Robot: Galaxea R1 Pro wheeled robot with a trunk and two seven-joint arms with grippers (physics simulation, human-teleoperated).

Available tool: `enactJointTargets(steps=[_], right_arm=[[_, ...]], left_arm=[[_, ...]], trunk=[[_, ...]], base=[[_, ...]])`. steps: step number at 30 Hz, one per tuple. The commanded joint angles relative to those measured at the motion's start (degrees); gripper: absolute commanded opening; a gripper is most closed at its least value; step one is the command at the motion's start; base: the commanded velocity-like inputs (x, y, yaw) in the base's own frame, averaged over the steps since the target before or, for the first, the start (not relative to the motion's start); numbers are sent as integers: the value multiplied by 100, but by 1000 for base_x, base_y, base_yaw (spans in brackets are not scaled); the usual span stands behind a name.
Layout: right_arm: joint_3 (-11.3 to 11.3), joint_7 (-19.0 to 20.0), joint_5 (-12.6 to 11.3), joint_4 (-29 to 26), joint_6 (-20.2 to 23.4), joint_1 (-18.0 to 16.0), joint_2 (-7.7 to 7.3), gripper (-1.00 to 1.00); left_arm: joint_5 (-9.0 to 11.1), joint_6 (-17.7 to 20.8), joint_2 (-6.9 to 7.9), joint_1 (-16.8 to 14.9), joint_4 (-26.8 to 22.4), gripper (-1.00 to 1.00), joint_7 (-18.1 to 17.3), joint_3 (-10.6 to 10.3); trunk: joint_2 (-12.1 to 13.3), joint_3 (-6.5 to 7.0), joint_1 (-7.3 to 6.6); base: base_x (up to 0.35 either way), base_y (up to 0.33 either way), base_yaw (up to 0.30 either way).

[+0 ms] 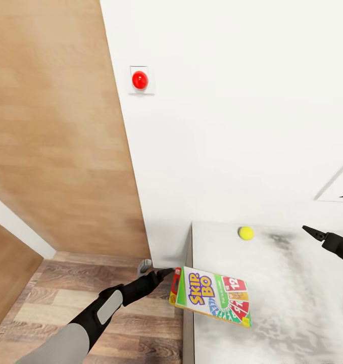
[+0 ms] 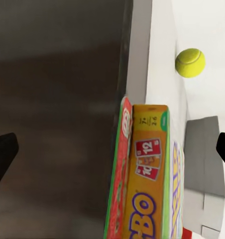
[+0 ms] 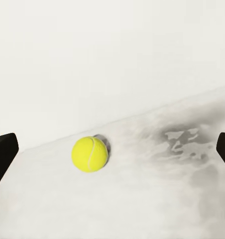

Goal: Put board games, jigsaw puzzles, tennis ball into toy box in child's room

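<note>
Lower centre, the left tool (image 1: 167, 273) touches a board game (image 1: 211, 296) overhanging the worktop (image 1: 292, 303) edge – grip unclear – while the right tool (image 1: 312, 232), wide, faces the tennis ball (image 1: 246, 233).

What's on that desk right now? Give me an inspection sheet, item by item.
Surface: pale grey table top, mottled.
Job's things: Skip-Bo game box at the table's left edge, overhanging it; tennis ball near the wall, apart from the box.
Clutter: nothing seen.
Grippers: left gripper open, at the box's end; right gripper open, aimed at the ball, apart from it.
Cables: nothing seen.
Surroundings: white wall, red button, wooden door, plank floor.
</note>
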Motion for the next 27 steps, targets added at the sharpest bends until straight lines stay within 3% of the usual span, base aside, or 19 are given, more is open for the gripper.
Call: enactJointTargets(steps=[1, 12, 27], right_arm=[[-6, 12, 0, -1, 34, -5, -1, 100], [-12, 11, 0, -1, 34, -5, 6, 100], [-10, 11, 0, -1, 34, -5, 6, 100]], left_arm=[[60, 50, 2, -5, 1, 100, -5, -16], [62, 50, 10, -5, 6, 100, 8, 0], [75, 50, 21, -5, 43, 100, 54, 44]], trunk=[[-10, -10, 3], [-10, -10, 3], [-10, -10, 3]], base=[[0, 0, -79], [0, 0, -108], [0, 0, -18]])
